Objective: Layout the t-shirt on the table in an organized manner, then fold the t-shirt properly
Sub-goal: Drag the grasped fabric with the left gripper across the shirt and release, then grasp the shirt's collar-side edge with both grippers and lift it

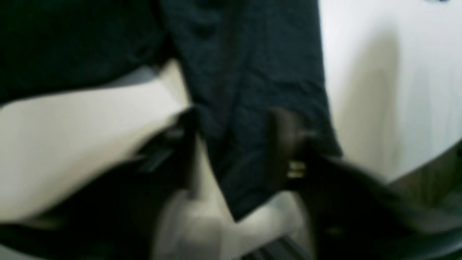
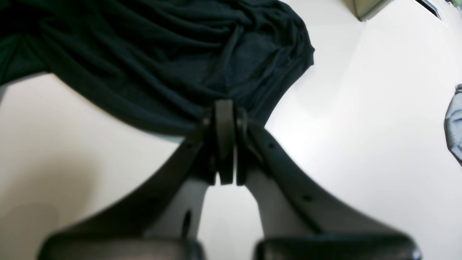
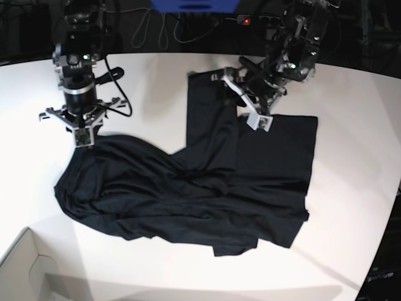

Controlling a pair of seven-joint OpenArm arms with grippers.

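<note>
Left wrist: left gripper point(image 1: 234, 144) straddles a strip of the t-shirt point(image 1: 249, 72), grip unclear through blur.
Right wrist: right gripper point(image 2: 225, 144) pinches the hem.
Base: shirt rumpled on the table point(image 3: 351, 94), strip toward 12 o'clock. Uneven pulling could bunch it.

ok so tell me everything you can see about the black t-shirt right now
The t-shirt is plain black soft fabric with no print, spread wrinkled and rumpled over the white table. A long strip of it runs toward the far side, beside a flatter panel. The right gripper is shut on its edge at one end. The left gripper straddles the strip's edge at the other; blur hides whether it grips.
</note>
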